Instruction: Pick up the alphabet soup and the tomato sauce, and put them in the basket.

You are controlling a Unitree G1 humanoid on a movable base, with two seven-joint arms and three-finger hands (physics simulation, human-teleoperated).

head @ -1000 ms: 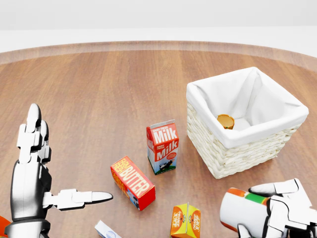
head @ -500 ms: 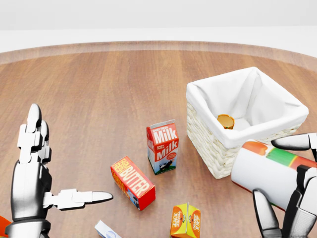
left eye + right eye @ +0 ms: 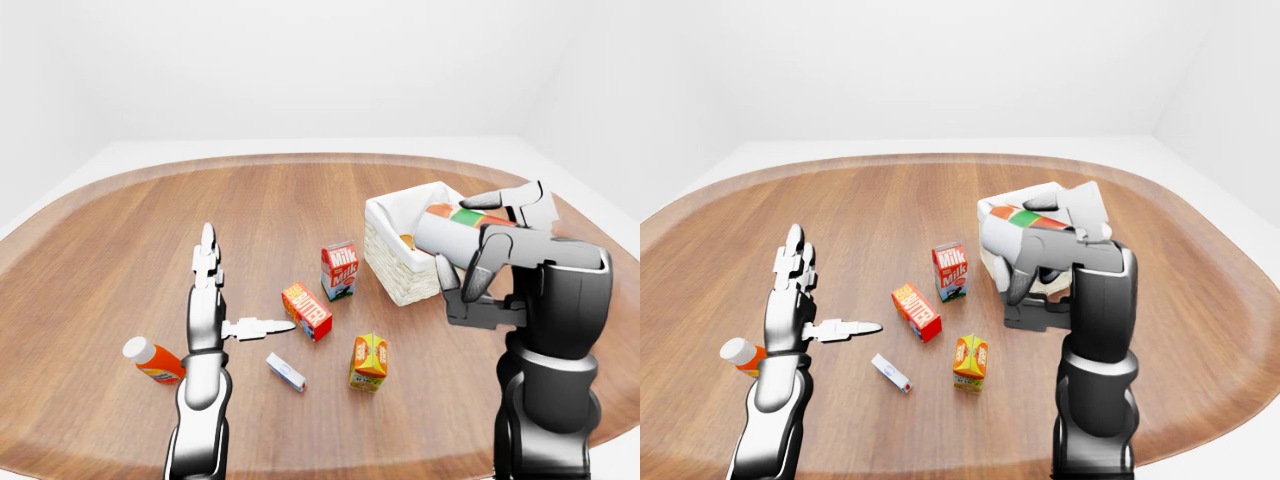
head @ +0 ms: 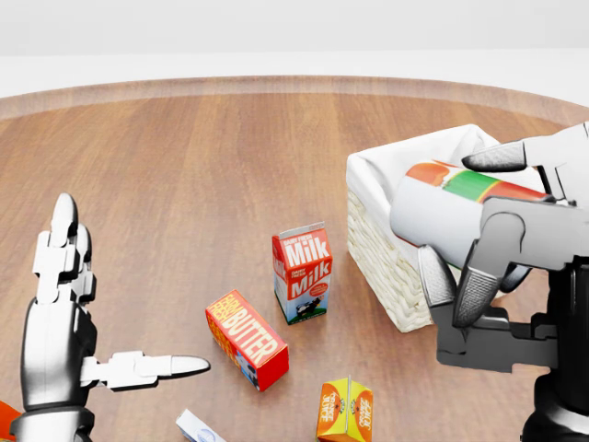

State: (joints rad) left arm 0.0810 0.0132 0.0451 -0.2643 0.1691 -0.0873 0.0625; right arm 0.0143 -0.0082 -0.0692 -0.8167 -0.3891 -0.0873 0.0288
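My right hand [image 4: 469,226] is shut on a white can [image 4: 442,216] with an orange and green band, holding it tilted over the lower right rim of the wicker basket [image 4: 386,267]. The basket has a white cloth liner [image 4: 368,170]. A small orange-topped item [image 3: 407,240] shows inside it in the left-eye view; the held can hides it in the head view. My left hand [image 4: 129,285] stands open at the lower left, fingers up and thumb pointing right, holding nothing.
On the round wooden table [image 4: 184,166] a milk carton [image 4: 302,272] stands left of the basket. Below it lie a butter box [image 4: 246,338], an orange carton [image 4: 345,412] and a small white-blue box [image 4: 198,428]. An orange-labelled bottle [image 3: 152,360] lies by my left arm.
My right hand has lifted the can from the lower right corner of the head view up and left, to over the basket's rim. The left hand has stayed still.
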